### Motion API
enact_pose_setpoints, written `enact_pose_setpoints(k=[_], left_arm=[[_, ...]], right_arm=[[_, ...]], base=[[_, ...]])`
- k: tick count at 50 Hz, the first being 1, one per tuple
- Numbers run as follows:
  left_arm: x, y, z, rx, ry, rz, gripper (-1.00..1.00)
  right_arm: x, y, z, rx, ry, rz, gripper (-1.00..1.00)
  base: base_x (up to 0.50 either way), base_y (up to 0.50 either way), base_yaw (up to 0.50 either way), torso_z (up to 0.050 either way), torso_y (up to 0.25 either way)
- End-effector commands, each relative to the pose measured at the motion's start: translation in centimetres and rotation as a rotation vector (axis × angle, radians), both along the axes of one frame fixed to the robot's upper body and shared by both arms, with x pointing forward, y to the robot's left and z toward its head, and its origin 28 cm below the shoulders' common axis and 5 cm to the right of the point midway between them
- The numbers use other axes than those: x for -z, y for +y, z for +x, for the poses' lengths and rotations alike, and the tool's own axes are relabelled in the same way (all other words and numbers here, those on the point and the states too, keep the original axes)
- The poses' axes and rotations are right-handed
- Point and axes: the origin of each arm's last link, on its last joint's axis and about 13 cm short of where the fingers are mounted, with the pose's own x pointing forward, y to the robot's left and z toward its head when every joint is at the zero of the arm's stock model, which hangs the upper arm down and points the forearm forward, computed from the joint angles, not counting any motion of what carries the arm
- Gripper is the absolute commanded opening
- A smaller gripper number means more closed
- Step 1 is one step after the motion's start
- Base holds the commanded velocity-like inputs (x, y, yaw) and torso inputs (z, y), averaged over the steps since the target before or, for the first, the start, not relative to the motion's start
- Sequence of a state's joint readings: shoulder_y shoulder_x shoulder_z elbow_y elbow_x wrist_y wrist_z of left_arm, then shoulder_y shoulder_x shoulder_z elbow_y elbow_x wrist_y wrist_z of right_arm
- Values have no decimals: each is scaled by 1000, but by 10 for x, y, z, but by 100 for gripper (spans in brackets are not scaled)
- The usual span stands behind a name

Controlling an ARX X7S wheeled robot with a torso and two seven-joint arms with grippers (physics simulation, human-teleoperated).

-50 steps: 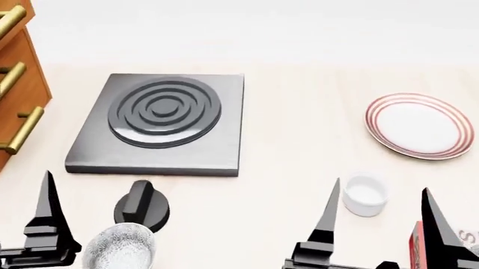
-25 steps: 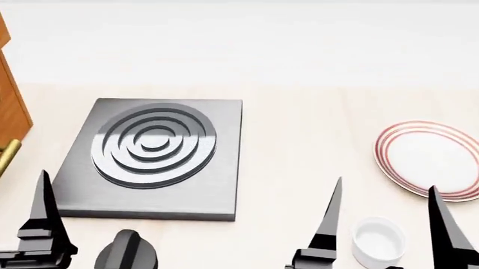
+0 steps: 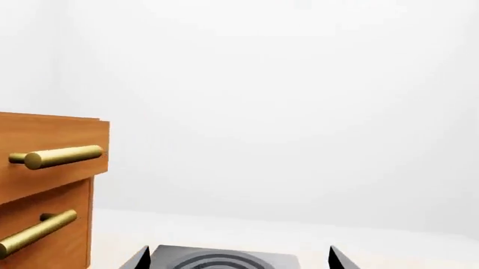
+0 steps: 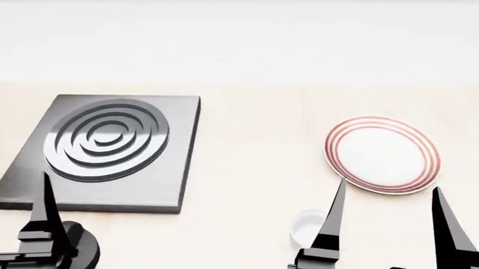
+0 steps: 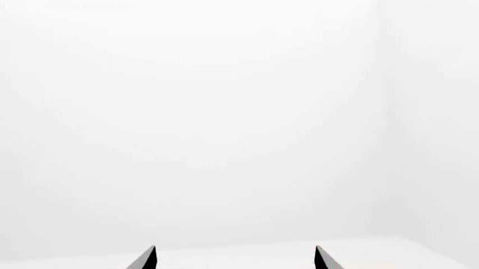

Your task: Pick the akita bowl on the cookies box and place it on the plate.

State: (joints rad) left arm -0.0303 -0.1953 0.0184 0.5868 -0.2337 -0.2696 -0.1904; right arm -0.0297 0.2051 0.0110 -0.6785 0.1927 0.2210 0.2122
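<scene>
The plate (image 4: 382, 154), white with thin red rings, lies on the pale counter at the right of the head view. The akita bowl and the cookies box are out of view in every frame. My right gripper (image 4: 389, 186) rises from the bottom edge just in front of the plate, open and empty. In its wrist view the right gripper (image 5: 234, 251) shows only two spread tips against a white wall. My left gripper (image 3: 238, 252) is open too, with nothing between its tips. Only one of its fingers (image 4: 46, 216) shows in the head view, at the bottom left.
A dark stove plate (image 4: 112, 145) with raised rings lies at the left, with a black knob (image 4: 84, 246) near its front corner. A small plain white cup (image 4: 303, 227) sits half hidden behind the right gripper's finger. A wooden drawer cabinet (image 3: 45, 185) with brass handles stands beside the left arm.
The head view has lifted and swung right. The grey bowl and the red box corner dropped out at the bottom, the cabinet left the frame, and the stove and plate slid leftward. Both grippers stay open.
</scene>
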Motion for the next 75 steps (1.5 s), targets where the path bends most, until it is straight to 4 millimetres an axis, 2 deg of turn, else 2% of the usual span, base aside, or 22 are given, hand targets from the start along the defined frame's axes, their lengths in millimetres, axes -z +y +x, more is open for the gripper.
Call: enact_pose_setpoints(k=[1, 39, 44, 52, 70, 75], left_arm=[[1, 0, 0, 4, 6, -2, 100], [0, 0, -1, 5, 7, -2, 100], [0, 0, 0, 6, 7, -1, 100], [1, 0, 0, 8, 9, -1, 100], [2, 0, 0, 8, 12, -3, 100], [0, 1, -2, 51, -1, -43, 100]], right_arm=[[0, 0, 0, -2, 2, -2, 100], [-3, 0, -3, -23, -5, -12, 100], [-1, -1, -3, -79, 53, 29, 100], [2, 1, -4, -59, 36, -13, 100], [2, 2, -6, -86, 6, -35, 100], [3, 2, -4, -37, -13, -33, 100]], base=[[-74, -500, 0, 0, 0], [-73, -500, 0, 0, 0], [-37, -500, 0, 0, 0], [0, -4, 0, 0, 0], [493, -39, 0, 0, 0], [400, -31, 0, 0, 0]])
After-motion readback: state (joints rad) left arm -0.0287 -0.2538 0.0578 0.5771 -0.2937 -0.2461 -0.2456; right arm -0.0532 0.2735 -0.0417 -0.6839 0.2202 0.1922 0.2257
